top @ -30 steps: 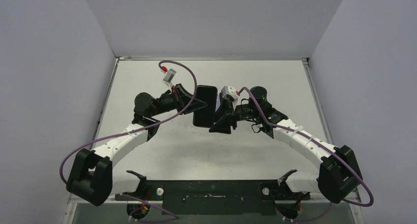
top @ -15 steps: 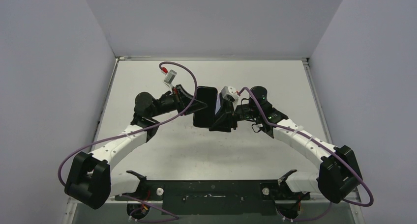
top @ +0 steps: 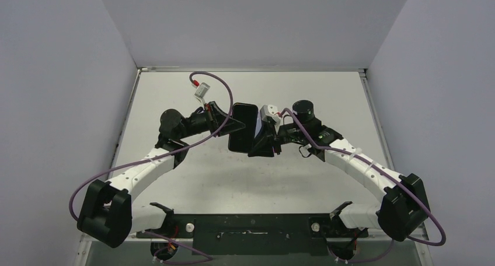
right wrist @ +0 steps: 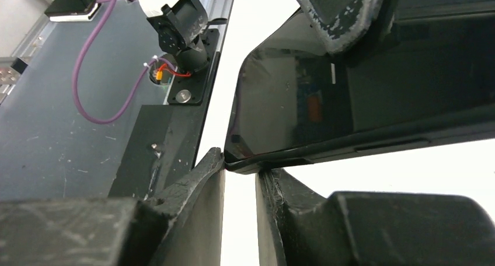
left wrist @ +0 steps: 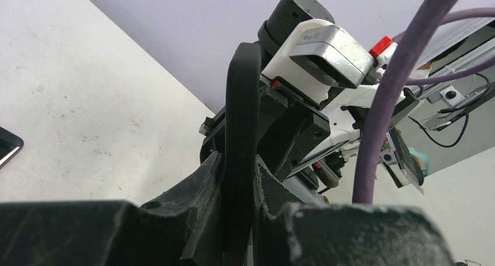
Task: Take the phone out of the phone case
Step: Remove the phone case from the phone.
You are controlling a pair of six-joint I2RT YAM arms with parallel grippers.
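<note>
A black phone case [top: 242,128] with the phone in it is held up in the air over the middle of the table, between both arms. My left gripper [top: 232,125] is shut on its left edge; in the left wrist view the case [left wrist: 240,143] stands edge-on between my fingers [left wrist: 204,184]. My right gripper [top: 261,140] is at the case's right side. In the right wrist view its jaws stand a narrow gap apart, with the lower corner of the case [right wrist: 245,164] at their tips. The phone's glossy screen [right wrist: 292,114] faces this camera.
The white table [top: 192,178] lies below. A dark flat object [left wrist: 7,146] shows at the left edge of the left wrist view, on the table. Grey walls surround the table. The black base bar [top: 251,225] runs along the near edge.
My right gripper has closed further on the case, and its wrist has turned a little. The left arm and the case have hardly moved.
</note>
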